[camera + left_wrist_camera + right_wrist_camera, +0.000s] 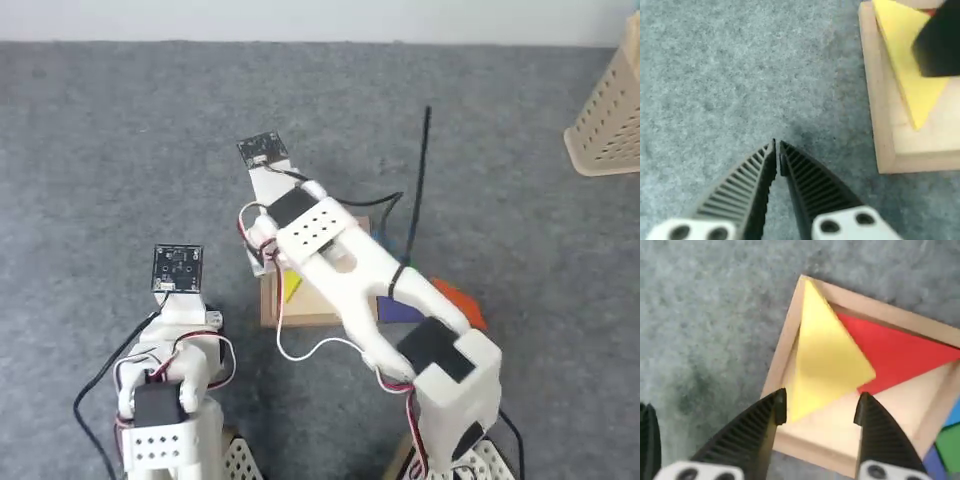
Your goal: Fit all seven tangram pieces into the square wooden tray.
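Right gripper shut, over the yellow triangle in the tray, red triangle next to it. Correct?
Not shut: the right wrist view shows the right gripper open, jaws apart over the yellow triangle in the tray, red triangle next to it.

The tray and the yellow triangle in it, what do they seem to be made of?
The tray looks like pale unfinished wood: light tan, matte, with thick square-cut walls. The yellow triangle is smooth and evenly coloured with no grain showing, so it could be painted wood or plastic; I cannot tell which.
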Controlling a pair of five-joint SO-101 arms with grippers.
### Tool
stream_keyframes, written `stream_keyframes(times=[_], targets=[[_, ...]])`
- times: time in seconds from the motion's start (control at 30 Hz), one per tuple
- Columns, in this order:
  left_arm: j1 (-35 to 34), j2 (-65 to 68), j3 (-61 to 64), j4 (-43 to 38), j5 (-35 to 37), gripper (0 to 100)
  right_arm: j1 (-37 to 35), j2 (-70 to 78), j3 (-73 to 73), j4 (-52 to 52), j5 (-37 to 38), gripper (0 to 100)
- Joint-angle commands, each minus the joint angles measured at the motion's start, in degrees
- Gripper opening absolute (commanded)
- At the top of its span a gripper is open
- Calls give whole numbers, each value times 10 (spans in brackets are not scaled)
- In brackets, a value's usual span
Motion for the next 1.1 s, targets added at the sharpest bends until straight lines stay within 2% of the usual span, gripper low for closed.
stream_keyframes(times=[0.0,0.2,0.3,0.5,0.6,1.07], targets=[[-3,-9,-7,3,4,12,33,-57,-25,21,72,223],[-3,-9,-7,3,4,12,87,-64,-24,16,84,221],[-3,-9,-7,3,4,12,99,-48,-7,-38,81,214],[-3,-9,-7,3,4,12,93,0,48,-212,84,56],[-3,-9,-7,3,4,12,96,20,62,-259,84,20],[-3,-9,-7,3,4,12,43,54,67,-207,85,19]])
